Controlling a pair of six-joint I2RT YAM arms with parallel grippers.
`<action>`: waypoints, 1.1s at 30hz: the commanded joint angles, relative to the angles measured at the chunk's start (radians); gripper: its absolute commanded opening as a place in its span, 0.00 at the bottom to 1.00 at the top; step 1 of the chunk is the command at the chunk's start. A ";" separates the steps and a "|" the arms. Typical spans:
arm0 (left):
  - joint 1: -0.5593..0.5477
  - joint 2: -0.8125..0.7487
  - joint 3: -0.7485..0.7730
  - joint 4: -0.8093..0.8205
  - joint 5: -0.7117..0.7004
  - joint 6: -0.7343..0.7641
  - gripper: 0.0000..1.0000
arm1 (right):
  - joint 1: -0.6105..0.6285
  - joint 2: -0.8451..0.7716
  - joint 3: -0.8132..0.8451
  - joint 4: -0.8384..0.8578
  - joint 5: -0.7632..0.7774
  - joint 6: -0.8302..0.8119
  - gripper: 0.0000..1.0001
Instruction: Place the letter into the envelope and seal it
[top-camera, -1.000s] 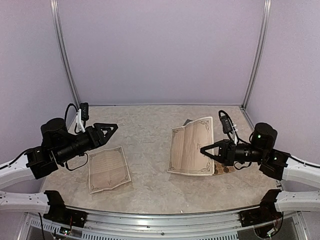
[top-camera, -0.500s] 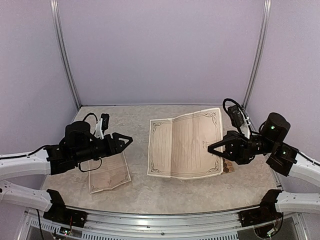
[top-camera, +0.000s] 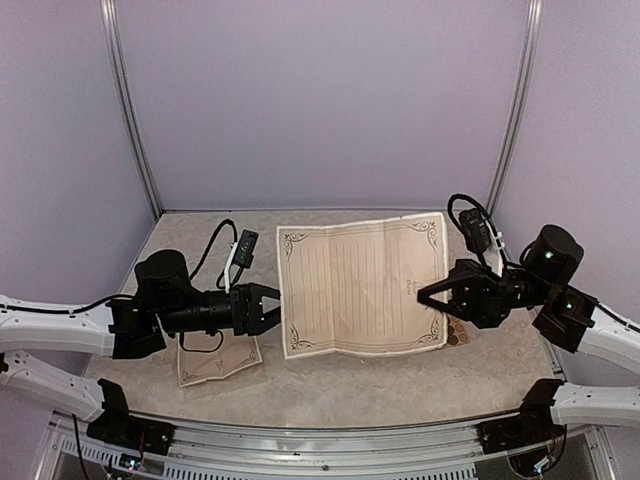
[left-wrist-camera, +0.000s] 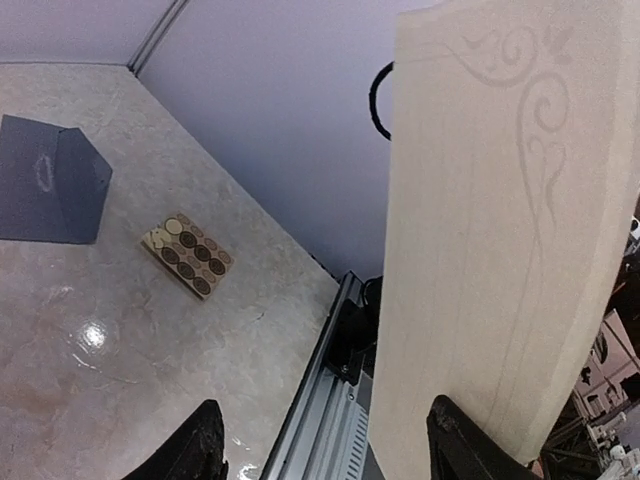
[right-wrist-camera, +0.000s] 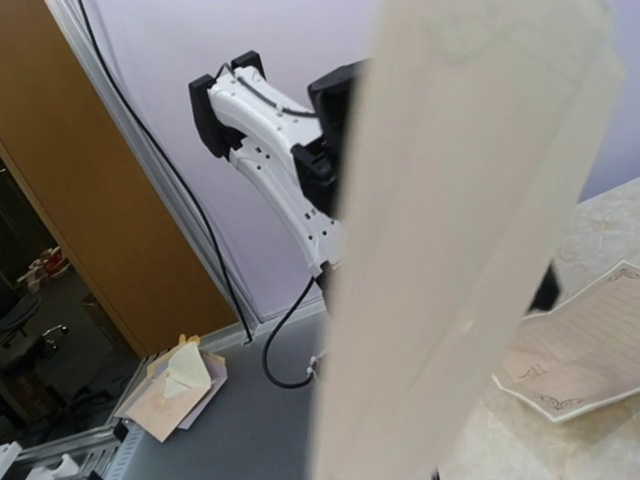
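Two sheets were on record. The nearer, a second sheet (top-camera: 215, 358), lay flat on the bench (top-camera: 320, 385) close to the front rail, partly under the left arm, and had not shifted over the last second.

Next out, the left pincer (top-camera: 272, 308) had come in from the far left of the bench, where it stood a second before, to a point just beside the left edge of the letter (top-camera: 360, 285). Its jaws stood apart, wider than before; the wrist view showed the paper close by one finger (left-wrist-camera: 452, 448) but nothing clamped.

The letter had changed most. A second ago it was a narrow, half-folded panel low on the right side; it was now spread to full width, raised off the bench and carried toward the middle. The right pincer (top-camera: 422, 295) was closed on its right edge (the only grip on it).

Beyond that, the sticker sheet (left-wrist-camera: 188, 256) lay on the bench below the right pincer. Farthest back, the envelope (left-wrist-camera: 50, 180) rested flat on the bench behind the raised letter, hidden from the overhead view and seen only from the left wrist. Whether its flap was lifted I could not settle.

Assessment: the task remained at an early stage. An opened sheet looked too wide for the envelope, so refolding seemed to be required. The left pincer appeared placed to take the free edge. Risk noted: a one-sided hold left the paper liable to sag or curl.
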 joint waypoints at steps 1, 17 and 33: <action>-0.041 0.027 0.018 0.123 0.083 0.033 0.65 | 0.016 0.008 0.000 0.060 0.014 0.014 0.00; -0.072 0.078 0.058 0.241 0.099 0.006 0.66 | 0.015 -0.011 -0.023 0.047 0.041 0.016 0.00; -0.083 0.163 0.126 0.262 0.141 0.004 0.66 | 0.021 0.008 -0.030 0.090 -0.034 0.033 0.00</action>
